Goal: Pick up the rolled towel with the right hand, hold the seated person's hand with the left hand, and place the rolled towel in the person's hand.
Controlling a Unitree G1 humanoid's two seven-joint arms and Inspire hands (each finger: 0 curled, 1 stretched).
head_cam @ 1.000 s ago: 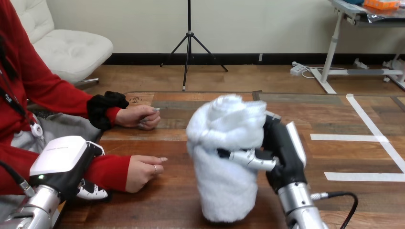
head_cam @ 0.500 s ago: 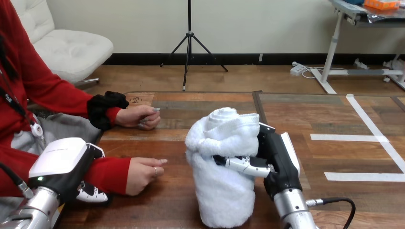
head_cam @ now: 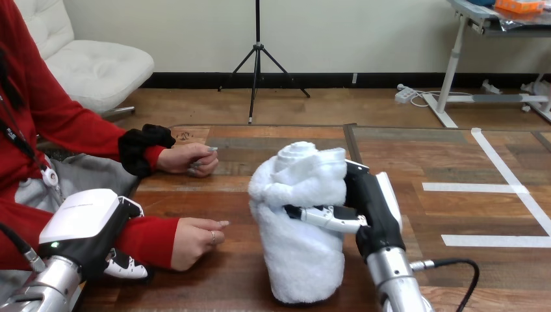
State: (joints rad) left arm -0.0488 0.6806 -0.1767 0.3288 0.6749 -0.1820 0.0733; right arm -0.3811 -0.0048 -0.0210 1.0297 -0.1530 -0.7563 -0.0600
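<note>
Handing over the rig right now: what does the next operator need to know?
Right hand: shut on the rolled towel, upright at mid-table. Left hand: closed round the person's red sleeve, just behind the person's nearer hand, which rests palm-down on the table. Done: towel grasped. Left: place the towel in that hand.

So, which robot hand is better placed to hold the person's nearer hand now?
Left. The left hand is closed round the red sleeve of the person's nearer hand, while the right hand is curled round the white rolled towel.
</note>
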